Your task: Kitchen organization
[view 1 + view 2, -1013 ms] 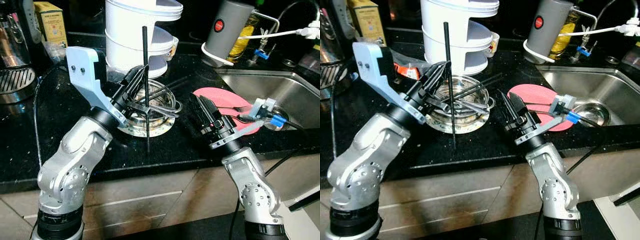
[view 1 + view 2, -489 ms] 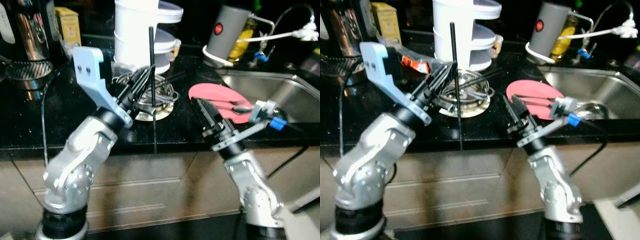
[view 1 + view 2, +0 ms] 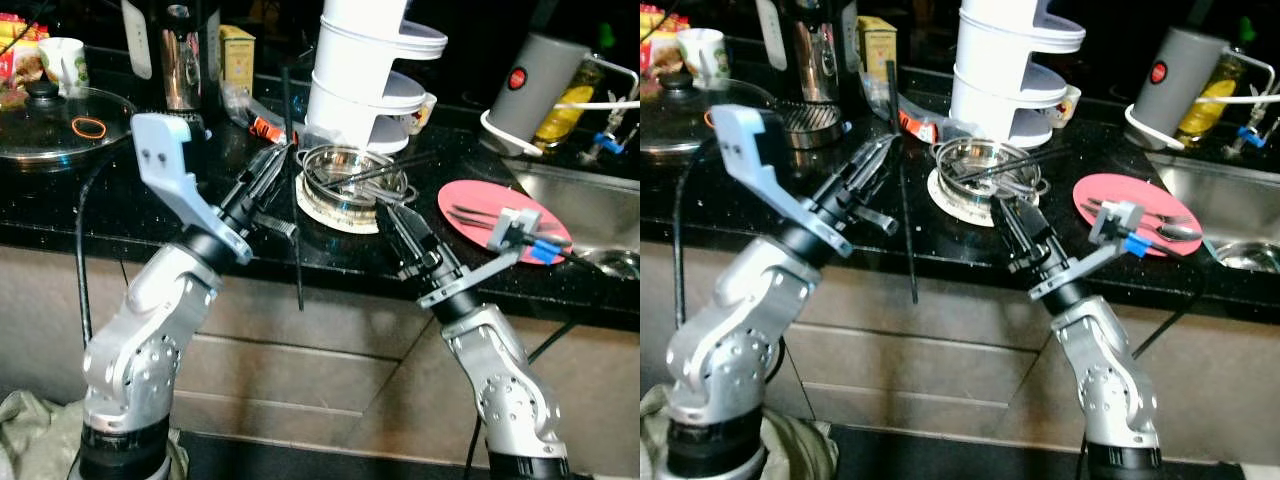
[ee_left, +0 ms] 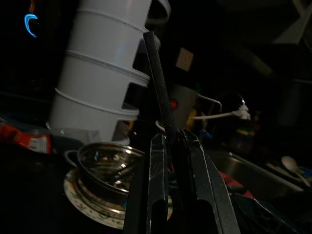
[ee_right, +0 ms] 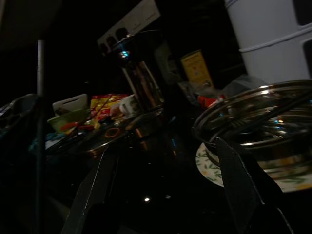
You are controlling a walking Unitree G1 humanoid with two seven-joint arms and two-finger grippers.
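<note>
A long thin black stick (image 3: 292, 200) stands almost upright, and my left gripper (image 3: 272, 165) is shut on its middle; in the left wrist view the stick (image 4: 158, 83) rises from between the two fingers (image 4: 158, 161). The stick's lower end hangs in front of the counter edge. A steel bowl (image 3: 350, 178) with several more black sticks sits on a patterned plate. My right gripper (image 3: 397, 212) hovers open and empty just right of the bowl, its fingers (image 5: 239, 185) wide apart in the right wrist view.
A pink plate (image 3: 478, 195) with a fork and spoon lies right of the bowl, a sink (image 3: 590, 200) beyond it. Behind stand a white stacked container (image 3: 375, 70) and a grey jug (image 3: 525, 85). A glass lid (image 3: 50, 110), mug (image 3: 65, 60) and steel pot (image 3: 180, 60) sit left.
The whole view has pulled back and swung left, so more counter and cabinet front show. My left gripper keeps hold of the stick; both arms have moved along with the view.
</note>
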